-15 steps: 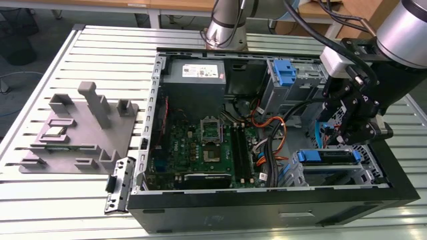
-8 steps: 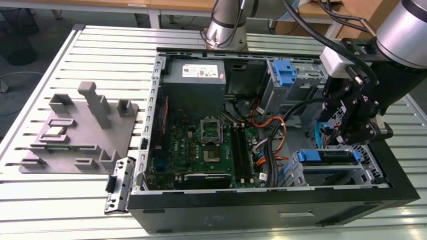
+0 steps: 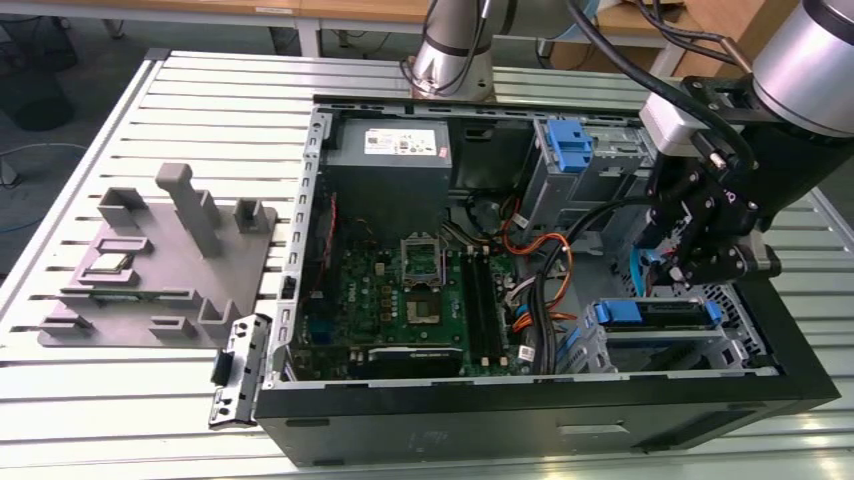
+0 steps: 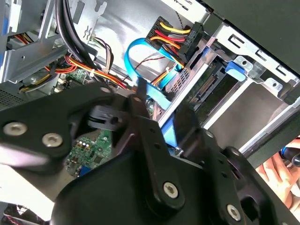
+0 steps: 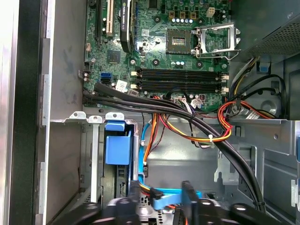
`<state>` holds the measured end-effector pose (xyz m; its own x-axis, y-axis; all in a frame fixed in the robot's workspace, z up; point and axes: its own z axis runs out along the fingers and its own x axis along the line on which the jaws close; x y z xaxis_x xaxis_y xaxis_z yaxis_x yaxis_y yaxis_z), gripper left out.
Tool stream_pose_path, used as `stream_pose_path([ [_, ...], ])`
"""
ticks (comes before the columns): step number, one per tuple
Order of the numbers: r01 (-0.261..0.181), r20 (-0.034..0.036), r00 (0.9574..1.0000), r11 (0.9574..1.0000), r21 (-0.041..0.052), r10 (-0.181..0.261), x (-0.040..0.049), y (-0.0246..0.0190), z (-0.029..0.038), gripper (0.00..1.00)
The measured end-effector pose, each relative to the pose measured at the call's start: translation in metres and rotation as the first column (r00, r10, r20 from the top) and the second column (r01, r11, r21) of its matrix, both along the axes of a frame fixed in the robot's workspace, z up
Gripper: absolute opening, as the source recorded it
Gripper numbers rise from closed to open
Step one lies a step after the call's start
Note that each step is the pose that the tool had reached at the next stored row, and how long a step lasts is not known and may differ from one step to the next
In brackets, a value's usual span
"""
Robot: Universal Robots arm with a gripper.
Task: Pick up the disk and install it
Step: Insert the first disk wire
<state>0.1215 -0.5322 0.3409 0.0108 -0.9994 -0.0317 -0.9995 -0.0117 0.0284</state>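
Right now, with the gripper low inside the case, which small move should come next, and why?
Probably a small move of the fingers, staying low: the gripper sits at the blue cable, and the disk already lies in its bay.

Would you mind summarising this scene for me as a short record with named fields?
setting: open computer case lying on a slatted table
disk: the disk sits in the drive cage at the exterior view's right, blue rails at both ends
gripper: the gripper is inside the case, close to the disk's bay, at a blue cable
held: cannot tell whether anything is gripped
other parts: motherboard; power supply; grey fixture beside the case at the exterior view's left
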Motion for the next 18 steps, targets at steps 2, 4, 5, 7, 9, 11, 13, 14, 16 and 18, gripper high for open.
stream_pose_path([
  [2, 0.000, 0.0000, 1.0000, 1.0000, -0.0001, 0.000, 0.0000, 0.0000, 0.0000, 0.42],
  [4, 0.000, 0.0000, 1.0000, 1.0000, 0.0000, 0.000, 0.0000, 0.0000, 0.0000, 0.36],
  [5, 0.000, 0.0000, 1.0000, 1.0000, 0.0000, 0.000, 0.0000, 0.0000, 0.0000, 0.30],
  [7, 0.000, 0.0000, 1.0000, 1.0000, -0.0001, 0.000, 0.0000, 0.0000, 0.0000, 0.24],
  [9, 0.000, 0.0000, 1.0000, 1.0000, 0.0000, 0.000, 0.0000, 0.0001, -0.0001, 0.24],
  [11, 0.000, 0.0000, 1.0000, 1.0000, -0.0001, 0.000, 0.0000, 0.0001, 0.0000, 0.24],
  [13, 0.000, 0.0000, 1.0000, 1.0000, -0.0001, 0.000, 0.0000, 0.0001, -0.0001, 0.22],
  [14, 0.000, 0.0000, 1.0000, 1.0000, 0.0000, 0.000, 0.0000, 0.0001, -0.0001, 0.16],
  [16, 0.000, 0.0000, 1.0000, 1.0000, -0.0001, 0.000, 0.0000, 0.0001, -0.0001, 0.16],
  [18, 0.000, 0.0000, 1.0000, 1.0000, -0.0001, 0.000, 0.0000, 0.0001, -0.0001, 0.16],
])
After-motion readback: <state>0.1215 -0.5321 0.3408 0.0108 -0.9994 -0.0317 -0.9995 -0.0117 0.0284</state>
